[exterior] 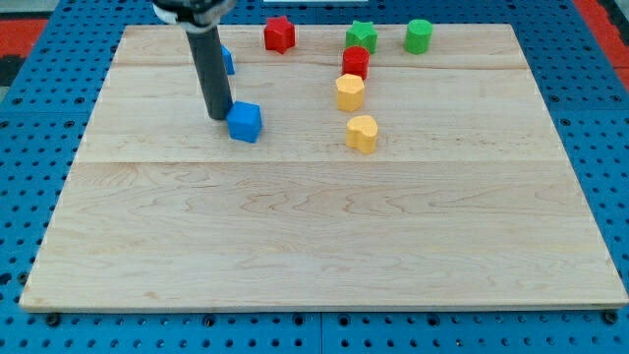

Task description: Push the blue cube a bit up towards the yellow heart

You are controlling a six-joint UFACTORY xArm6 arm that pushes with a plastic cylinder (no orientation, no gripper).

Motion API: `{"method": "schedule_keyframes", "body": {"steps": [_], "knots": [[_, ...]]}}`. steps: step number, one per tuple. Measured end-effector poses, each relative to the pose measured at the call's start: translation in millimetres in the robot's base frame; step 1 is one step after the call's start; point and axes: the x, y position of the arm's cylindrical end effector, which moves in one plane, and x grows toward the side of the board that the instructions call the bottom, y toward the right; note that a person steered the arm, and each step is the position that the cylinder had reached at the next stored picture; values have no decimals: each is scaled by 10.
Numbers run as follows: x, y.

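Nearest the camera we see only the bare front stretch of our wooden board (324, 246), which rests on a blue pegboard table (29, 197). Farther back, the yellow heart (362, 134) sits right of the board's centre line, and the blue cube (245, 122) lies at about nine o'clock from it, well apart. Our rod comes down from the view's top, and my tip (218, 117) stands at nine o'clock of the blue cube, just beside its left face; we cannot tell whether they touch. We carry no pincer at all, only this rod, so no open or closed state shows. Behind the rod, at about eleven o'clock from the cube, a second blue block (227, 59) peeks out, its shape mostly hidden. At twelve o'clock from the heart stands a yellow hexagonal block (350, 91), and just above that, touching or nearly so, a red cylinder (356, 61). A green star (362, 36) sits behind the cylinder, a green cylinder (419, 35) at three o'clock from the star, and a red star (279, 33) at nine o'clock from it.
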Motion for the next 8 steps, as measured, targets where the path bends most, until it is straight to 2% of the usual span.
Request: {"method": "schedule_keyframes", "body": {"steps": [1, 2, 3, 4, 5, 6, 7, 8], "knots": [[355, 471], [-61, 40], [43, 569], [549, 1018], [698, 1297], [732, 892], [1128, 1025], [1300, 1461]]}}
